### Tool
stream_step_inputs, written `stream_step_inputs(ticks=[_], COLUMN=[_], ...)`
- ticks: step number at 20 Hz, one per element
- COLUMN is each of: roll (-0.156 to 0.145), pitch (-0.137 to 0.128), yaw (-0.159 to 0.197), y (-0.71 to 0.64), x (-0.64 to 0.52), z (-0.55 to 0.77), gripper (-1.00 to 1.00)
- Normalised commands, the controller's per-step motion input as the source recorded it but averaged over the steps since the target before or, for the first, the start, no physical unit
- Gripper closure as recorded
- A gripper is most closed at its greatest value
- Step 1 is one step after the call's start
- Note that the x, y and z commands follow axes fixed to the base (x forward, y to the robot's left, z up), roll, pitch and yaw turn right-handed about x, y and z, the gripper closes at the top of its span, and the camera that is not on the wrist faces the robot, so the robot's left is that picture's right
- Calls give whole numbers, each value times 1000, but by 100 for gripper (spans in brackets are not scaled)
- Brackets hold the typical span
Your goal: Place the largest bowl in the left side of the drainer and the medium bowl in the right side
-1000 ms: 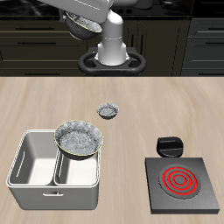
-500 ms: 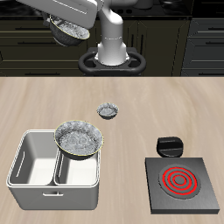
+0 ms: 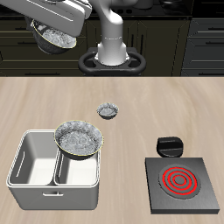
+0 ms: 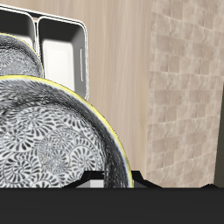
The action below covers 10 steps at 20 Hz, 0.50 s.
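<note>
The medium bowl (image 3: 54, 38), grey with a speckled inside, hangs tilted high above the table's back edge with my gripper (image 3: 52, 30) shut on it. The same bowl (image 4: 52, 140) fills most of the wrist view, and my fingers show dark along the bottom edge. The largest bowl (image 3: 80, 138) sits in the drainer (image 3: 35, 168), in the compartment nearer the hotplate, with its rim above the tub's top. The drainer's other compartment (image 3: 38, 157) holds nothing. In the wrist view the drainer (image 4: 63, 48) and the largest bowl (image 4: 16, 54) lie far below.
The smallest grey bowl (image 3: 108, 110) stands on the table behind the drainer. A black hotplate with red rings (image 3: 180, 182) lies near the front edge, with a black knob-like block (image 3: 169, 145) just behind it. The robot's base (image 3: 112, 58) stands at the back.
The arm has swung sideways with the medium bowl, away from the base column and the hotplate's side, and slightly lower. Everything on the table has stayed put.
</note>
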Motion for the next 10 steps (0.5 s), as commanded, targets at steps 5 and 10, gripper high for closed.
stream_step_inputs(ticks=[5,10], roll=[7,2], pitch=[4,12], yaw=[9,28], y=[-66,216], x=[389,397], z=[95,-5], gripper=[100,100])
